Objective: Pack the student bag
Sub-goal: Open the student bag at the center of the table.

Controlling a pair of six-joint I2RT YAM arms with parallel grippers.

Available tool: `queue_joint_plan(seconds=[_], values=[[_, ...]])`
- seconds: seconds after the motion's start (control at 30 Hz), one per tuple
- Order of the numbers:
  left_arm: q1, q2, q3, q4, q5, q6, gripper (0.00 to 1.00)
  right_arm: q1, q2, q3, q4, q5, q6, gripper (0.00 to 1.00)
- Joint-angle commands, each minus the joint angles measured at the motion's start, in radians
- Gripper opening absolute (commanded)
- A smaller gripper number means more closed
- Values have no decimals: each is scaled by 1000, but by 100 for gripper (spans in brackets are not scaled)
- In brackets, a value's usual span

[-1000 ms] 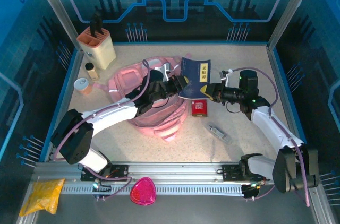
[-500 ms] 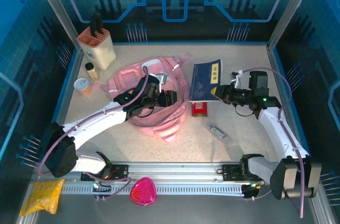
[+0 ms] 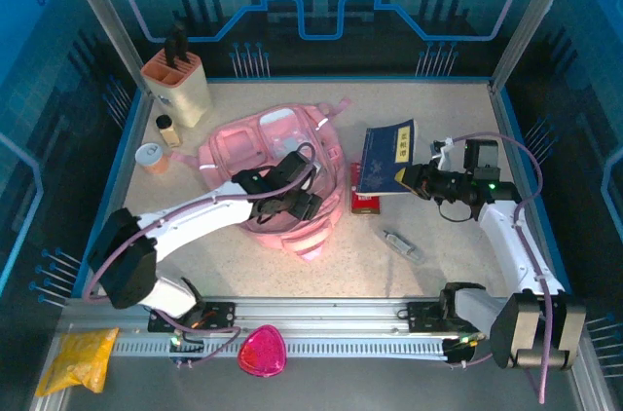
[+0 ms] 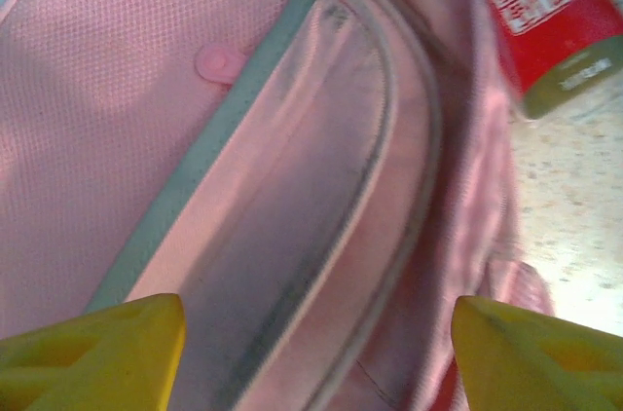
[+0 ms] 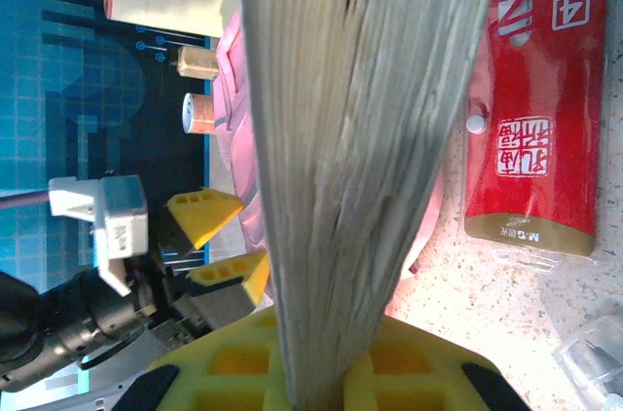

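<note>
Two grippers work around the pink backpack (image 3: 258, 143), which lies flat on the table (image 3: 438, 99). The left gripper (image 3: 304, 203) hangs over the backpack's near right part, jaws spread wide with nothing between them. Seen from its wrist, this gripper (image 4: 311, 353) has its yellow fingertips (image 4: 97, 348) far apart above a curved, grey-edged pocket seam of the backpack (image 4: 146, 90).

The right gripper (image 3: 409, 178) is off the backpack's right side, apart from it, and is clamped on a blue book (image 3: 387, 156) that it holds lifted and tilted. In its wrist view the gripper (image 5: 311, 372) pinches the book's (image 5: 360, 138) page edge, which runs up from between the yellow fingers.

A red packet (image 3: 363, 202) lies on the table just beside the backpack's right edge, its far end overlapped by the book in the overhead view. It also shows at the backpack's edge (image 4: 535, 12) and right of the book (image 5: 531, 138).
</note>
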Motion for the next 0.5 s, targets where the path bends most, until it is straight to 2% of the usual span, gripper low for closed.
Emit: queue_joint_plan(seconds=[0.0, 0.17, 0.3, 0.47], values=[[-1, 74, 52, -33, -83, 76, 74, -14, -23, -16, 4, -25, -20, 6], [0, 171, 88, -28, -129, 112, 74, -15, -28, -36, 23, -17, -11, 5], [0, 194, 91, -15, -194, 115, 60, -15, -17, -36, 25, -24, -10, 4], [11, 175, 73, 20, -195, 124, 34, -16, -5, -36, 39, -17, -10, 2]])
